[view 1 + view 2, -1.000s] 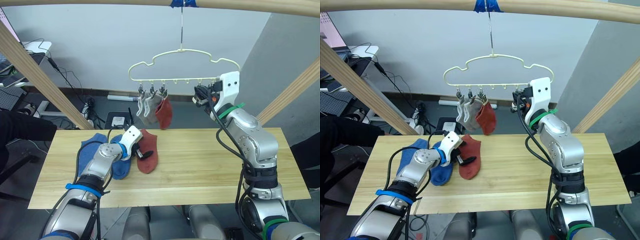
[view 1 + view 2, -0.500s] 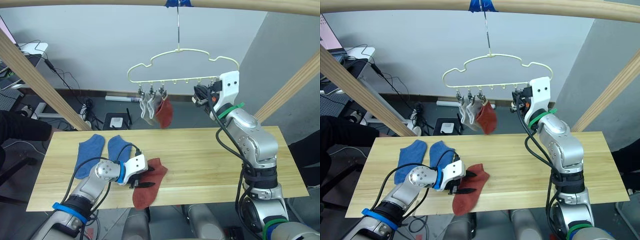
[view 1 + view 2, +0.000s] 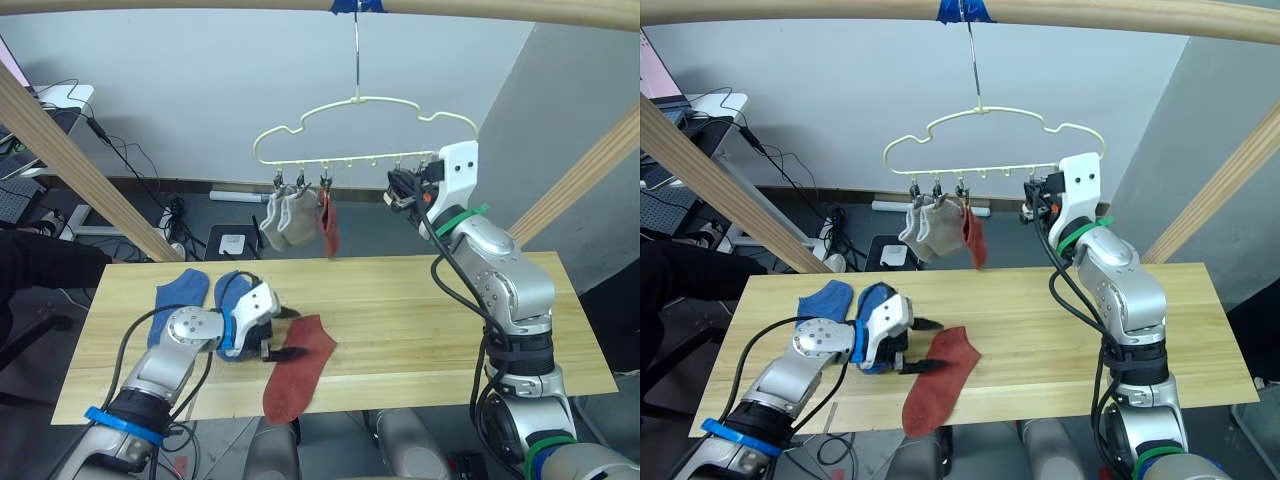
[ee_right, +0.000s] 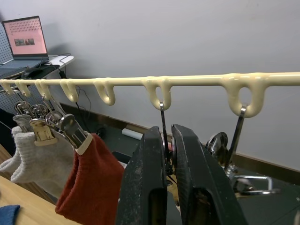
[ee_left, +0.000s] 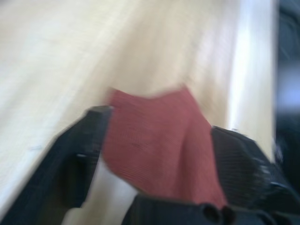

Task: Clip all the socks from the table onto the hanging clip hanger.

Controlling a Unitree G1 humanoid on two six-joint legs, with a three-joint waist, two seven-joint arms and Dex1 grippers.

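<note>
Left claw [image 3: 923, 344]: low over the surface [image 3: 420, 310] near its front edge, fingers spread apart, one on each side of the far end of the loose rust red sock [image 3: 296, 365]; not clamped on it.
Loose rust red sock: flat at the front of the surface, its lower end hanging over the front edge.
Blue socks [image 3: 180, 295]: two side by side at the left of the surface, the right one partly behind the left arm.
Right claw [image 4: 165, 183]: raised at the right end of the clip hanger [image 3: 365, 125], fingers pressed together around the wire of a silver clip [image 4: 162, 140].
Clip hanger: hooked from the wooden beam [image 3: 200, 6]; two grey socks [image 3: 285, 218] and one rust red sock [image 3: 327, 224] hang from its left clips.
</note>
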